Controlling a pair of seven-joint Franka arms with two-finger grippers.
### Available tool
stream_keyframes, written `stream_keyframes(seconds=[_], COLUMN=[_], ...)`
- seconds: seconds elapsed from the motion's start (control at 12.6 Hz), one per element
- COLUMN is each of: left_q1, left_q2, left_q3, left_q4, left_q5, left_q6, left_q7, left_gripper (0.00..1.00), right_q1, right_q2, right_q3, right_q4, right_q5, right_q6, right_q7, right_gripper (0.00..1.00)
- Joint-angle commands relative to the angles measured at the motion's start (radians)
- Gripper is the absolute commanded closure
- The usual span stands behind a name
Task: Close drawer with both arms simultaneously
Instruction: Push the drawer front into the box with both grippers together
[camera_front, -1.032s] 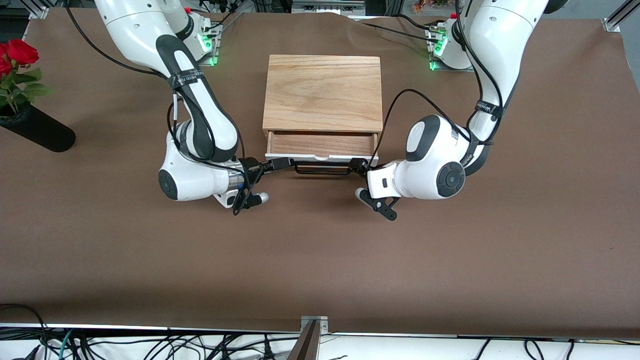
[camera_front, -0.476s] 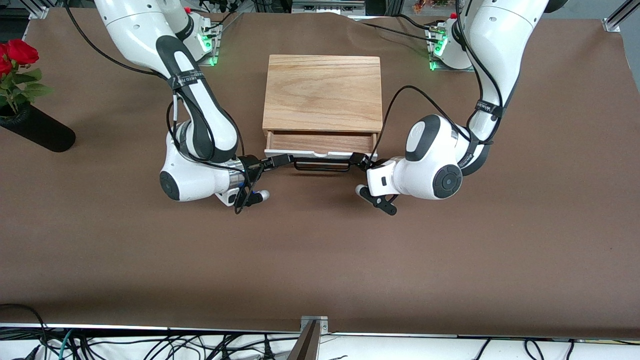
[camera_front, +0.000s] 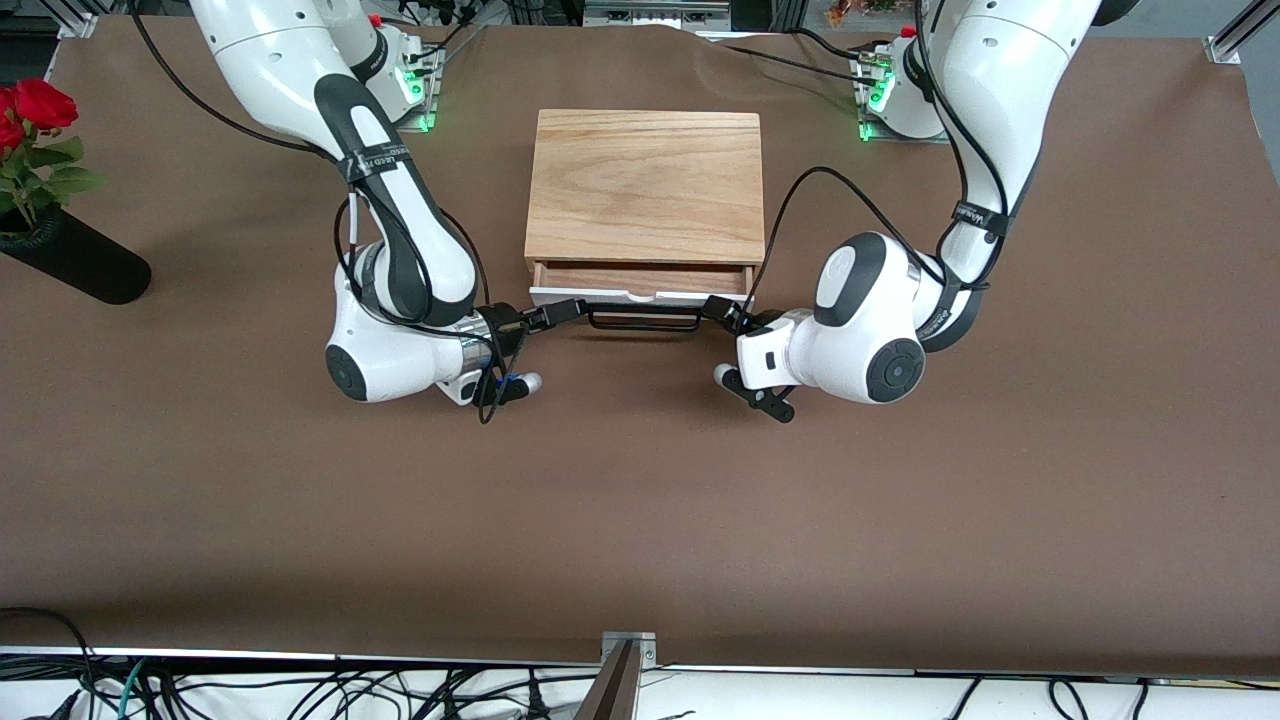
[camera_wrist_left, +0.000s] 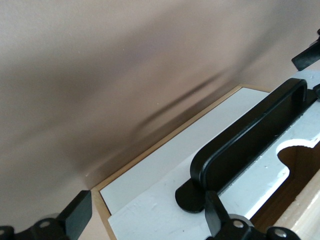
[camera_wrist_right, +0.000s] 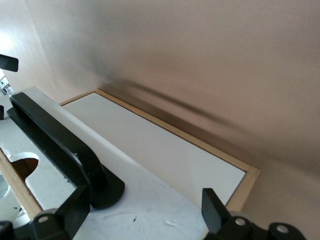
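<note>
Front view: the light-wood box (camera_front: 645, 188) sits mid-table, and the drawer (camera_front: 640, 290) pokes out a little toward the camera. The right gripper (camera_front: 562, 313) and left gripper (camera_front: 722, 309) are at the two ends of the black bar handle (camera_front: 643, 322). A vase of roses (camera_front: 55, 235) stands at the right arm's end.

Left wrist view: fingers (camera_wrist_left: 76, 216) spread wide, handle end and white front panel (camera_wrist_left: 165, 175) between them.

Right wrist view: fingers (camera_wrist_right: 212, 210) spread, straddling the other handle end (camera_wrist_right: 65, 150).
</note>
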Motion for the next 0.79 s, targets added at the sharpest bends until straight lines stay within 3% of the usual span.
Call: stream_keyframes(seconds=[0.0, 0.71], left_q1=[0.014, 0.012], left_q2=[-0.04, -0.059], left_q3=[0.002, 0.002], left_q4=[-0.049, -0.078], left_q5=[-0.04, -0.038], left_q6=[-0.054, -0.105], left_q7=[0.002, -0.054], left_gripper=[0.0, 0.0], right_q1=[-0.001, 0.0], right_q2=[-0.041, -0.085], right_q3=[0.003, 0.006], right_q4=[-0.085, -0.186], right_q5=[0.004, 0.004], right_q6=[-0.042, -0.079], right_q7=[-0.007, -0.008], right_gripper=[0.0, 0.0])
